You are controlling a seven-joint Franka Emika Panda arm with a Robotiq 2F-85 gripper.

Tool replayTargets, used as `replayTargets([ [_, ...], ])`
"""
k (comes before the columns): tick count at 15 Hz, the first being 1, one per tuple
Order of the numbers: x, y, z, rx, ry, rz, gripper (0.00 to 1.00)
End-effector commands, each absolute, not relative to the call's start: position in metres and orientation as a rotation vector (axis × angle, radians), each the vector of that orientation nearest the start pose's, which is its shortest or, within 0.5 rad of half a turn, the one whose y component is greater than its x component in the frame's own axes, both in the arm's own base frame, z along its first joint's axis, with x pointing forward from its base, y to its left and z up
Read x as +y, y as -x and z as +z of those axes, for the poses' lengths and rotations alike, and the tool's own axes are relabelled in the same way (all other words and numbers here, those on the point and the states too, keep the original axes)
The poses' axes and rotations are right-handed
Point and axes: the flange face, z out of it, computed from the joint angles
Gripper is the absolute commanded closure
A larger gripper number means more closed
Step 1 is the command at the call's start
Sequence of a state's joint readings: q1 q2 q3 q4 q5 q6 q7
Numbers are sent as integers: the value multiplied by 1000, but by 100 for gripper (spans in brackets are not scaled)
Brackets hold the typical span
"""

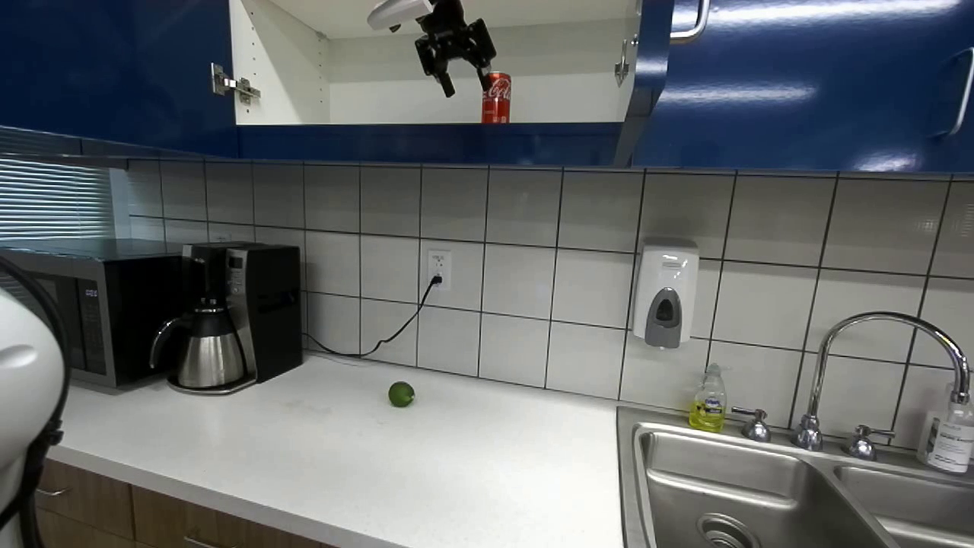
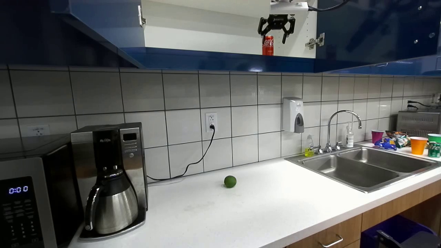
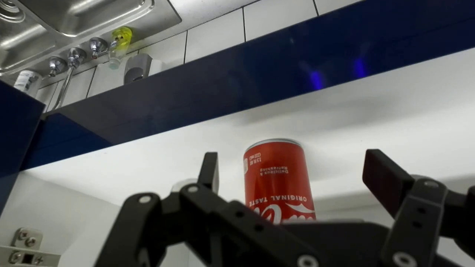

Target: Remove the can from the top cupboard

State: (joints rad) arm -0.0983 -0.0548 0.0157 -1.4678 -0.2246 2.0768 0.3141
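The can (image 1: 497, 100) is up in the top cupboard (image 1: 567, 72), standing on its floor behind the blue front edge (image 1: 380, 143), and nothing's got hold of it yet. The gripper (image 1: 467, 87) is right up by it with its fingers (image 3: 386, 180) spread apart, clamped on nothing. In the wrist view the can shows in the gap but slightly off-centre, a bit nearer one finger. That's my worry: if the gripper pushes in lined up like this, I reckon that finger could clip the can and tip it. Can't tell if anything's touching. Closing too near the top might also let the smooth sides slip, and a drop from there probably ends on the worktop (image 1: 487, 457), maybe by the lime (image 1: 401, 394). As for how it's pointing: bolt upright, long axis vertical, top end up in both exterior views, with the logo facing out of the cupboard. The wrist view shows its lettering upside down, base toward the upper edge, so don't let that fool you.
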Motion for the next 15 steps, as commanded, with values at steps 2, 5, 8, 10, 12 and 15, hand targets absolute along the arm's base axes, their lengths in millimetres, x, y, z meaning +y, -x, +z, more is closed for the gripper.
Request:
replayTargets([
  [2,-58,-591,775,570,3041,-1164,0],
  [5,-61,-600,777,579,3033,-1177,0],
  [8,-66,-606,776,591,3030,-1184,0],
  [10,-70,-610,776,602,3030,-1186,0],
  [12,-73,-615,774,612,3030,-1189,0],
  [15,-79,-621,772,624,3033,-1189,0],
])
